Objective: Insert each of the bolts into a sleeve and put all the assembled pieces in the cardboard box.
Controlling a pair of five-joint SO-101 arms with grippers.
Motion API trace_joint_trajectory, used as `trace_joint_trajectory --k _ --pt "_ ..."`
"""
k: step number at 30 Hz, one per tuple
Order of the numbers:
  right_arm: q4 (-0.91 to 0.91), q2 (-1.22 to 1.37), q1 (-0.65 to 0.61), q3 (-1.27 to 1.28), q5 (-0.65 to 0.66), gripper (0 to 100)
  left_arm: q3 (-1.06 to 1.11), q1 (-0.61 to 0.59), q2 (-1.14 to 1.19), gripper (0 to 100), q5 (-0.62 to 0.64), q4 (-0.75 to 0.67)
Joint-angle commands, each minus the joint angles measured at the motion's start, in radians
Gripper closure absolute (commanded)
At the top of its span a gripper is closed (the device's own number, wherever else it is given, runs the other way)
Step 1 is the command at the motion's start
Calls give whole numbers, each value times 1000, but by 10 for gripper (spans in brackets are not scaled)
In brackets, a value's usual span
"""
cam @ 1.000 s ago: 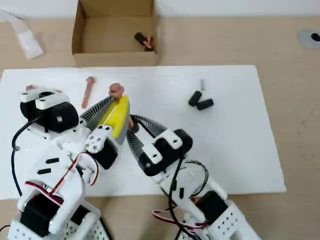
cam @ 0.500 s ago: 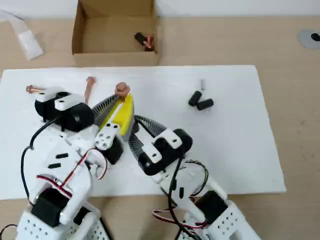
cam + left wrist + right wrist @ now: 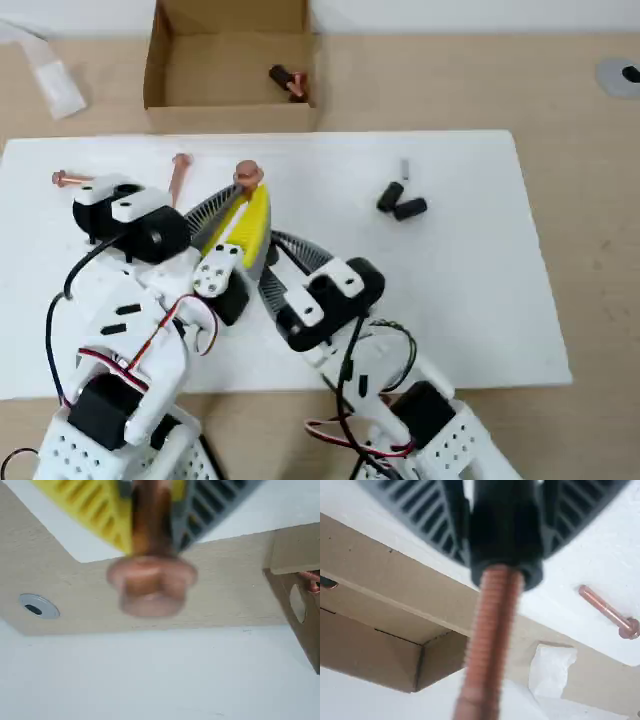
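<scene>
My left gripper point(image 3: 240, 197), with one yellow and one grey finger, is shut on a copper bolt point(image 3: 248, 176) just below its head point(image 3: 151, 582). My right gripper point(image 3: 266, 250) sits just to the right of it, shut on a black sleeve point(image 3: 505, 535). The bolt's threaded shaft point(image 3: 487, 645) sticks out of the sleeve's mouth. Two loose bolts point(image 3: 179, 176) point(image 3: 66, 179) lie on the white mat at the left, one of them in the right wrist view point(image 3: 608, 613). Two spare sleeves point(image 3: 401, 203) lie to the right. The cardboard box point(image 3: 156, 70) at the back holds one assembled piece point(image 3: 288, 80).
The white mat point(image 3: 470, 290) covers the wooden table. A small grey pin point(image 3: 405, 168) lies beside the spare sleeves. A white plastic bag point(image 3: 50, 75) rests left of the box. A metal grommet point(image 3: 620, 75) sits at the far right of the table.
The left arm has swung to the right and a little toward the box, carrying the bolt with it. The far-left loose bolt is now uncovered. The right arm has kept still.
</scene>
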Motion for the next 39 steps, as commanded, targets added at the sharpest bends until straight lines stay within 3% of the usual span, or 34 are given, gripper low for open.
trace_joint_trajectory --k 1,5,11,18,27,39 --pt "-2 -25 18 -5 0 989 12 -46 1 994 -11 -41" --pt "-2 -25 18 -4 -2 989 37 -97 1 994 -6 -71" --pt "0 -21 18 -4 -29 989 40 -72 1 994 14 -64" --pt "0 -21 18 -4 -29 989 32 28 -7 994 54 43" --pt "0 -19 19 -4 -29 989 34 34 -7 994 55 51" --pt "0 -18 48 -8 -57 989 25 38 -8 994 18 192"
